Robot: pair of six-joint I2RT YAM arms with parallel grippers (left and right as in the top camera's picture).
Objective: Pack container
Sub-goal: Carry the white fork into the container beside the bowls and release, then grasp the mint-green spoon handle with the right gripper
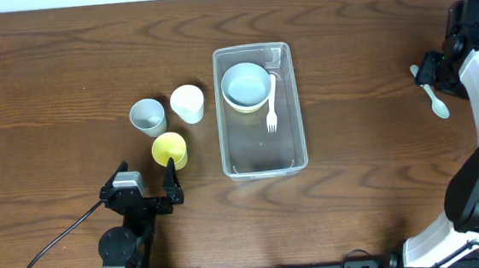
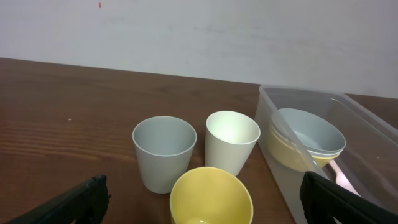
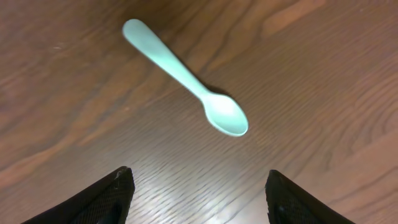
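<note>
The clear container (image 1: 258, 156) stands mid-table and holds a grey-blue bowl (image 1: 245, 84) nested in a yellow bowl, with a white fork (image 1: 271, 106) beside them. To its left stand a grey-blue cup (image 1: 147, 115), a white cup (image 1: 187, 103) and a yellow cup (image 1: 170, 149). My left gripper (image 1: 146, 177) is open and empty just before the yellow cup (image 2: 211, 198). A mint spoon (image 1: 433, 96) lies at the far right. My right gripper (image 1: 433, 71) is open and empty above the table, the spoon (image 3: 186, 78) ahead of its fingers (image 3: 199, 196).
The left wrist view shows the grey-blue cup (image 2: 163, 151), the white cup (image 2: 231, 140) and the container wall (image 2: 280, 162) with the bowls (image 2: 308, 134) inside. The near half of the container holds nothing. A white wall lies beyond the table's far edge.
</note>
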